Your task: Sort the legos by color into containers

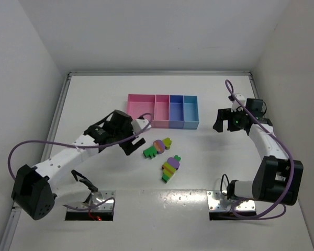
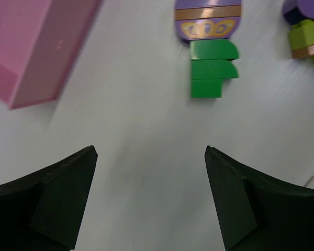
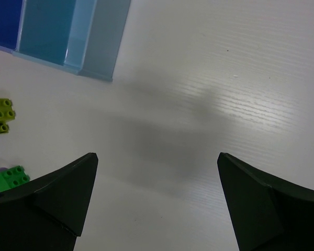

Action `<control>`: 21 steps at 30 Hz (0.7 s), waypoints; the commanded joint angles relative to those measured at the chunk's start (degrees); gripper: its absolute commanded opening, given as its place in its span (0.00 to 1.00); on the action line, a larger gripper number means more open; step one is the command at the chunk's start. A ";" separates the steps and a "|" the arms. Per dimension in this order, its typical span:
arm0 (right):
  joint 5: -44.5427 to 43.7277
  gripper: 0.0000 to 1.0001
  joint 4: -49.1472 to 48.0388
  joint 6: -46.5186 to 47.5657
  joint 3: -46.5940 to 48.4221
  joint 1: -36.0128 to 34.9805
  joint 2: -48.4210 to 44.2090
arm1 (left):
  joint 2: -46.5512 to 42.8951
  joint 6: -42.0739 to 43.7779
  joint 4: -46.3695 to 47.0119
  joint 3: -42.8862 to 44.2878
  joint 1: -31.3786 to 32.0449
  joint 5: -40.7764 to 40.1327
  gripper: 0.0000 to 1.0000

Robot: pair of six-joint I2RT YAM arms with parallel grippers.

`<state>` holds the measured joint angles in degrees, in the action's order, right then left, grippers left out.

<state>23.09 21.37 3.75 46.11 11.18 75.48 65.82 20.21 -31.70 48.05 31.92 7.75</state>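
Two multicoloured lego clumps lie on the white table in front of the containers. The nearer-to-bins clump (image 1: 157, 148) has dark green bricks, a purple-and-orange round piece and a yellow-green brick; the left wrist view shows it ahead of the jaws (image 2: 212, 70). The second clump (image 1: 170, 167) shows at that view's right edge (image 2: 306, 31). The containers (image 1: 162, 111) run wide pink, narrow pink, blue, light blue. My left gripper (image 1: 134, 145) (image 2: 150, 151) is open and empty, just left of the first clump. My right gripper (image 1: 219, 124) (image 3: 158, 156) is open and empty, right of the bins.
The pink bin's corner (image 2: 36, 47) sits at the left wrist view's upper left. The light blue bin (image 3: 68, 31) and a yellow-green brick (image 3: 1, 116) show at the right wrist view's left. White walls enclose the table; purple cables trail from both arms.
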 commanded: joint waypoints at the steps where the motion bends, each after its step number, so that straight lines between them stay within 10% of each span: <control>1: 1.96 0.96 0.43 1.44 -0.05 0.33 -1.57 | 3.34 -2.97 -0.73 2.22 5.33 -0.09 0.90; 21: 1.96 0.95 2.01 1.96 -0.58 0.33 -3.15 | 25.31 -16.43 11.22 3.98 14.66 -6.96 0.83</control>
<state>24.10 24.12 4.99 45.65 11.18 73.63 89.69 4.54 -23.94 50.33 46.04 2.11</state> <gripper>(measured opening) 0.959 0.843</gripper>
